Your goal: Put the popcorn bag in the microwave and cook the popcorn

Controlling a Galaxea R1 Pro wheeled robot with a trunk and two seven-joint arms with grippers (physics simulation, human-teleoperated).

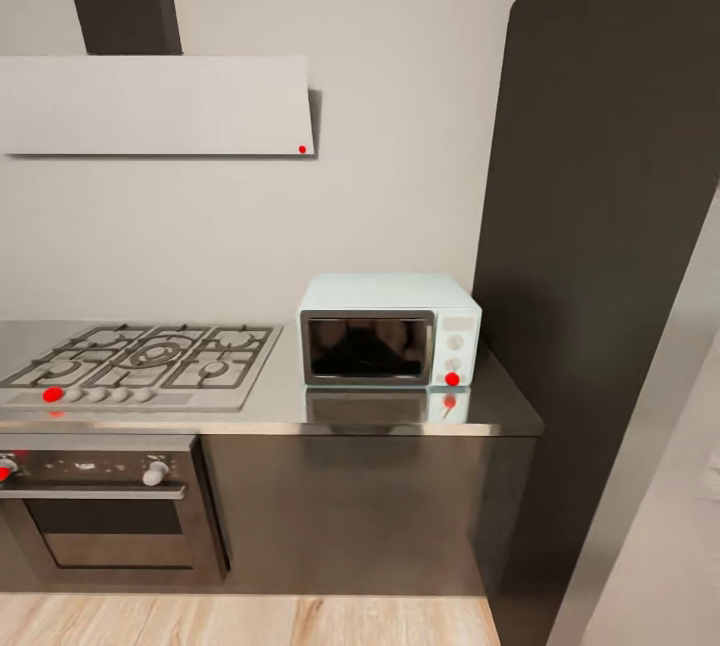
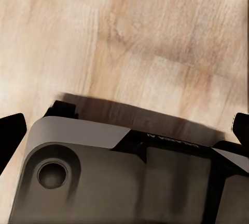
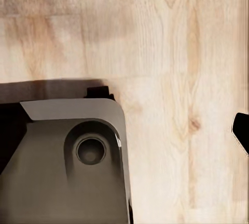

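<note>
Head view: the microwave (image 1: 390, 329) is seen, door shut, on the table (image 1: 280, 404) beside a gas hob (image 1: 140, 358); state of both hands cannot be told.

Microwave (image 1: 390, 329) on countertop (image 1: 270, 406), right of hob (image 1: 145, 361)

Worktop (image 1: 280, 406): grey, metallic look, glossy enough to mirror the microwave's front. Microwave (image 1: 390, 329): smooth pale mint casing, dark glossy glass door. Hob (image 1: 145, 363), lower left of frame: brushed-metal plate, dark matt grates. Oven (image 1: 105, 501) below it: dark front, glassy door. Cabinet fronts (image 1: 360, 511): dark, faint sheen. Wall (image 1: 400, 126): matt off-white. Floor (image 2: 155, 37): pale wood, visible grain and knots. Robot base (image 3: 67, 167): smooth grey, satin.
</note>
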